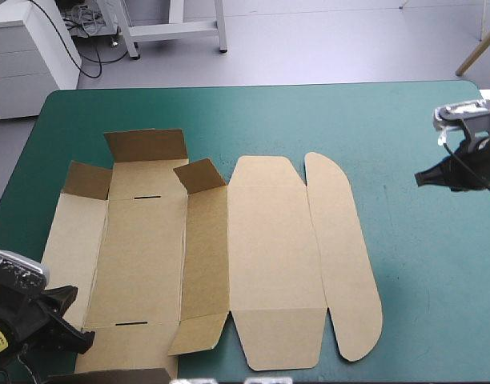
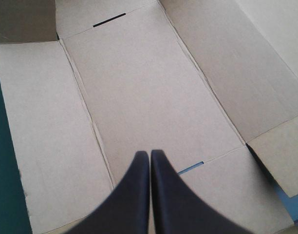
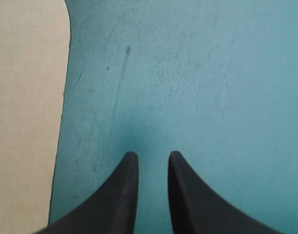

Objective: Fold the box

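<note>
- The table (image 1: 405,264), under its teal-green cover, takes up most of the high view.
- The box (image 1: 145,264) lies on the table's left and middle part. It is one brown sheet, mostly flat, with its long side running from the far edge toward the near edge.
- The base panel (image 2: 139,97) has a side panel flat against each long edge.
- The lid panel (image 1: 269,256) lies flat to the right of these. Beyond it is a long rounded flap (image 1: 345,256), also flat, which is the sheet's rightmost part.
- At the far end three flaps are raised. The end flap (image 1: 146,145) tilts up, and a corner flap stands on either side of it, the left one (image 1: 86,181) and the right one (image 1: 201,174).
- At the near end another corner flap (image 1: 198,334) is lifted slightly off the cover.
- Two dark slots cut the base panel, one near the far fold (image 1: 149,195) and one near the near fold (image 1: 133,324).
- The left gripper (image 1: 86,340) is at the box's near left corner. In its own view the fingers (image 2: 139,195) are pressed together into one point over the base panel, close to the near slot. They clamp nothing.
- The right gripper (image 1: 421,178) is well to the right of the box, over bare cover. Its fingers (image 3: 129,185) stand a little apart with cover showing between them. The rounded flap's edge (image 3: 27,122) lies beside it, clear of the fingers.
</note>
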`<state>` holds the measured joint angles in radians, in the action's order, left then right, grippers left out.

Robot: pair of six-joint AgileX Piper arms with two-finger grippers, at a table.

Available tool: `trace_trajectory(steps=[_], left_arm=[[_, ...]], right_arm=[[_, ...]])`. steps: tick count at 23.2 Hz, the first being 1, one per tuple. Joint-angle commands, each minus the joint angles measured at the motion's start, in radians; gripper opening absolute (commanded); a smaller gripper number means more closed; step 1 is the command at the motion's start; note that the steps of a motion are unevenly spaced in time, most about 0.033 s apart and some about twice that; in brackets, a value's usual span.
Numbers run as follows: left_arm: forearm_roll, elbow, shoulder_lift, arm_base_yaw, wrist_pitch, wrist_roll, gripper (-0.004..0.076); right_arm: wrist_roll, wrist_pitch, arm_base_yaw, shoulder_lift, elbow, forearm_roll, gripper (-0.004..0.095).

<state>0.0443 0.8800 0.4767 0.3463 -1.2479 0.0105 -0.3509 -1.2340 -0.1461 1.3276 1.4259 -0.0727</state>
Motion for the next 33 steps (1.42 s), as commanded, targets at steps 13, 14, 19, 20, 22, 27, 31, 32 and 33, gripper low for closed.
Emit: trace_trajectory(steps=[13, 14, 19, 20, 22, 27, 31, 32, 33], left_arm=[[-0.006, 0.029, 0.007, 0.004, -0.044, -0.011, -0.001], [-0.006, 0.029, 0.007, 0.004, -0.044, -0.011, -0.001], [-0.006, 0.029, 0.009, 0.004, -0.044, -0.011, -0.001], [-0.006, 0.029, 0.009, 0.004, -0.044, -0.011, -0.001], [-0.006, 0.029, 0.009, 0.004, -0.044, -0.011, -0.001], [-0.006, 0.029, 0.009, 0.004, -0.036, -0.011, -0.001], [0.05, 0.029, 0.009, 0.004, -0.031, -0.077, -0.001], [0.073, 0.029, 0.009, 0.004, -0.023, -0.109, -0.001], [0.099, 0.029, 0.009, 0.004, -0.012, -0.125, -0.001]], right_arm=[[0.072, 0.213, -0.018, -0.672, -0.627, -0.077, 0.0145], [0.072, 0.237, -0.018, -0.685, -0.642, -0.082, 0.0142], [0.052, 0.314, -0.018, -0.713, -0.739, -0.128, 0.0115], [0.052, 0.32, -0.018, -0.713, -0.747, -0.128, 0.0116], [0.052, 0.321, -0.018, -0.713, -0.76, -0.128, 0.0116], [0.052, 0.326, -0.018, -0.713, -0.766, -0.128, 0.0106], [0.052, 0.331, -0.018, -0.713, -0.766, -0.128, 0.0102], [0.052, 0.331, -0.018, -0.713, -0.766, -0.128, 0.0102], [0.052, 0.331, -0.018, -0.713, -0.766, -0.128, 0.0102]])
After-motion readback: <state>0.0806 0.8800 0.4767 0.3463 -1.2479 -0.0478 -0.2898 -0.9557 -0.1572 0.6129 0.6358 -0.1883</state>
